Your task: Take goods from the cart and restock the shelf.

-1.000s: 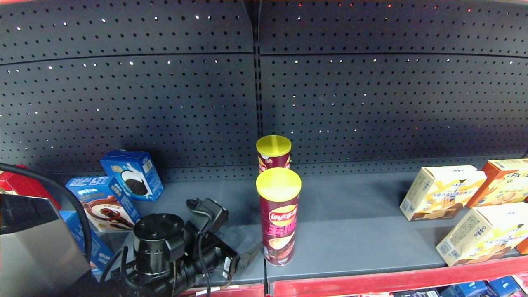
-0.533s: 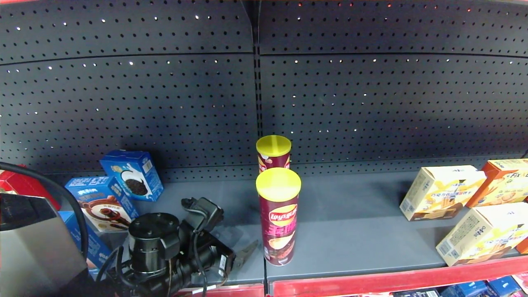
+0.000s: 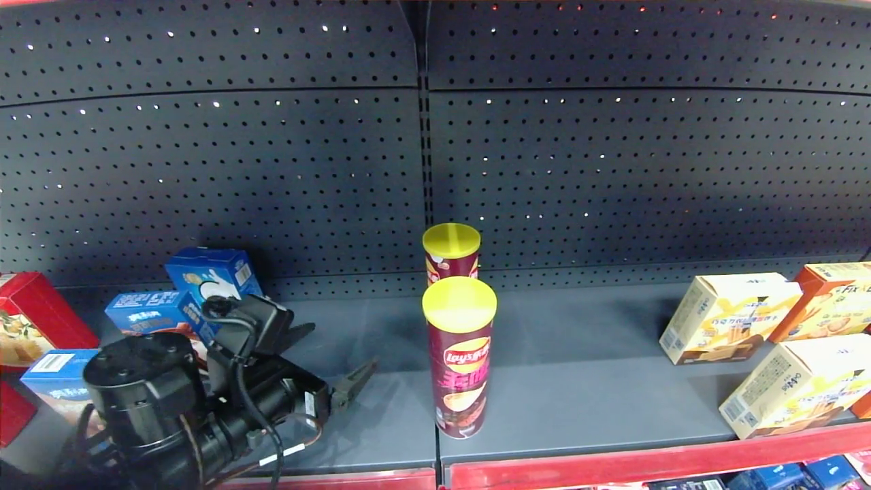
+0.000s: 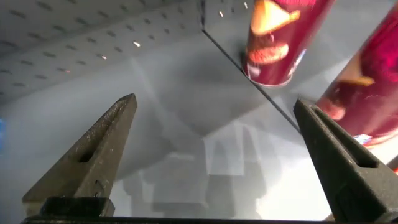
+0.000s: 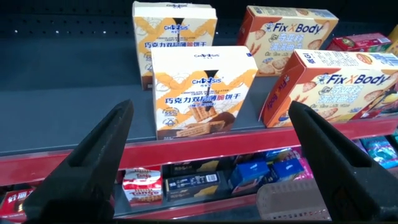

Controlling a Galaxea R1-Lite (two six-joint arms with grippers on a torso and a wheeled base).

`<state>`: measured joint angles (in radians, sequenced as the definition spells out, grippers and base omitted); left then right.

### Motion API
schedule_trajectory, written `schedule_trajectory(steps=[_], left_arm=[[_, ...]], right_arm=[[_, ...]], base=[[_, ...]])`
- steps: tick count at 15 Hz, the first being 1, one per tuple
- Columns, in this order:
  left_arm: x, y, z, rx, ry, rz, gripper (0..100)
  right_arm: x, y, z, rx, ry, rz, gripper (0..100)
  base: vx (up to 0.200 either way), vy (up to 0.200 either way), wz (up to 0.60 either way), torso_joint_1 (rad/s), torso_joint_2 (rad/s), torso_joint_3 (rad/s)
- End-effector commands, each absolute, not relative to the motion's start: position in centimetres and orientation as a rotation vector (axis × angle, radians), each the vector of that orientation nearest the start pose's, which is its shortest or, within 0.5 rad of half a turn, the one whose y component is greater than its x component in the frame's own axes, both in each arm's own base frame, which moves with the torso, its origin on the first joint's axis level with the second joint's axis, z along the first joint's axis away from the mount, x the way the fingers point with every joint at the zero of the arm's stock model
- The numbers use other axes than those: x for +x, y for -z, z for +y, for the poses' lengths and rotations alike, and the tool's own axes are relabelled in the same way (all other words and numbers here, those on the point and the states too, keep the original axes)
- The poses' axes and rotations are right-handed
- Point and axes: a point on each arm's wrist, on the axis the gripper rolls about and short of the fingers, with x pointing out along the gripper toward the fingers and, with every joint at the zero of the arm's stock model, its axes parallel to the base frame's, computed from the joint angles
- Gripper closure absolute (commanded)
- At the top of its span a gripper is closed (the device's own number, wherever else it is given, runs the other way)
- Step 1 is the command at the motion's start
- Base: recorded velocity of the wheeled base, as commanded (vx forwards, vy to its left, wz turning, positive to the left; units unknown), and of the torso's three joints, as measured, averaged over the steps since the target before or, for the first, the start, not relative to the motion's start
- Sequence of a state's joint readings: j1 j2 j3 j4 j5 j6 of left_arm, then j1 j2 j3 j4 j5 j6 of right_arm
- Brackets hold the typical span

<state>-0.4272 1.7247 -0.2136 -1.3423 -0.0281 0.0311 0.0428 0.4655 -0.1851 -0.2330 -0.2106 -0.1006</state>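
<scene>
Currently | front chip can [image 3: 460,361] upright on the shelf [image 3: 578,367], lower centre of frame, lined before the rear can [image 3: 450,253] so the row faces out | left gripper [image 3: 340,345] at lower left, fingers spread, empty, apparently clear of it | right gripper [image 5: 209,106] fingers spread, facing biscuit boxes [image 5: 202,93].

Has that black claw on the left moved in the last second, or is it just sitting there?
Yes. The left gripper has pulled back leftward, away from the front chip can, which has stayed put on the shelf.

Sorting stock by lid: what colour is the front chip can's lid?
Yellow lid, best in the head view.
</scene>
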Motion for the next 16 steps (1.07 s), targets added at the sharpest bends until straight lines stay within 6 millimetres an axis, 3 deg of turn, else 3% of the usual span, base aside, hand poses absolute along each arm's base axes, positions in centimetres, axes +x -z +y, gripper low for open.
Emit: schedule_trajectory(steps=[1, 5, 9, 10, 12, 16], left_arm=[[18.4, -15.0, -8.4, 0.050, 0.430, 0.040, 0], [15.4, -16.7, -7.0, 0.094, 0.343, -0.016, 0], [12.4, -18.0, -3.2, 0.078, 0.136, -0.103, 0], [11.5, -17.8, -2.5, 0.077, 0.103, -0.117, 0], [7.9, -15.7, -1.2, 0.074, 0.049, -0.125, 0], [4.8, -15.1, -0.4, 0.071, 0.014, -0.138, 0]], right_arm=[[2.5, -15.6, -0.4, -0.108, 0.169, 0.062, 0], [2.4, -15.5, -0.4, -0.109, 0.184, 0.060, 0], [2.3, -16.2, -0.4, -0.104, 0.181, 0.031, 0], [2.3, -16.3, -0.4, -0.104, 0.181, 0.031, 0], [2.4, -16.3, -0.4, -0.104, 0.172, 0.036, 0], [2.3, -16.0, -0.4, -0.105, 0.164, 0.036, 0]], base=[[0.000, 0.000, 0.00, 0.000, 0.00, 0.000], [0.000, 0.000, 0.00, 0.000, 0.00, 0.000], [0.000, 0.000, 0.00, 0.000, 0.00, 0.000], [0.000, 0.000, 0.00, 0.000, 0.00, 0.000], [0.000, 0.000, 0.00, 0.000, 0.00, 0.000], [0.000, 0.000, 0.00, 0.000, 0.00, 0.000]])
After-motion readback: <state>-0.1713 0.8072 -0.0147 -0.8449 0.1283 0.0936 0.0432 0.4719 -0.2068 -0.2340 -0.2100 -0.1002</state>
